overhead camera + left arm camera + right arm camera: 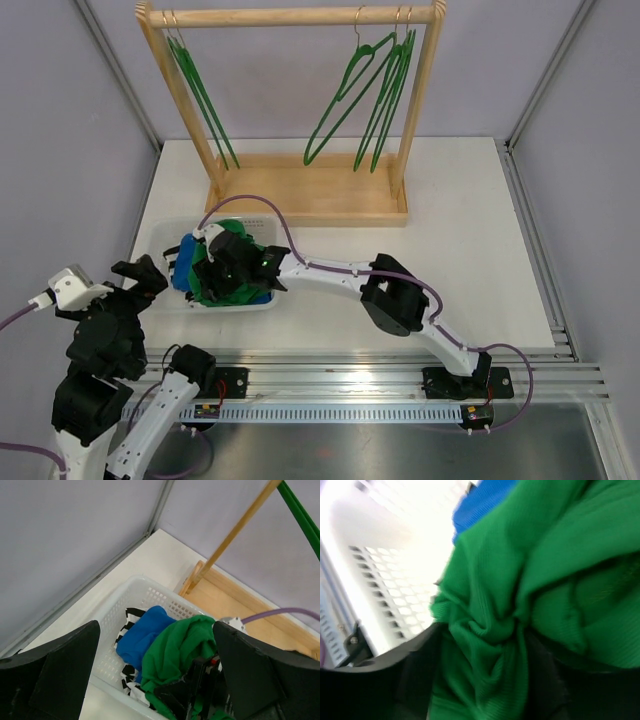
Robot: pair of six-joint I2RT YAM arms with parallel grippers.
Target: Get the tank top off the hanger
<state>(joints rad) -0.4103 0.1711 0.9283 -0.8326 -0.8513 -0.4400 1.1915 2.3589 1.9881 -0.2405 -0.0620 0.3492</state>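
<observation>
The green tank top (212, 284) lies bunched in the white basket (160, 236), off any hanger. My right gripper (232, 262) reaches down into the basket. In the right wrist view its jaws (482, 650) are opening around a gathered fold of the green tank top (520, 580). My left gripper (143, 274) hovers open and empty at the basket's left side. In the left wrist view it (155, 632) frames the tank top (180, 645) and the basket (135, 585). Empty green hangers (370, 90) hang on the wooden rack (300, 17).
A blue garment (184, 264) and a black-and-white striped one (131, 615) lie in the basket under the tank top. More green hangers (200, 90) hang at the rack's left end. The rack's wooden base (310, 195) stands just behind the basket. Grey walls enclose the table.
</observation>
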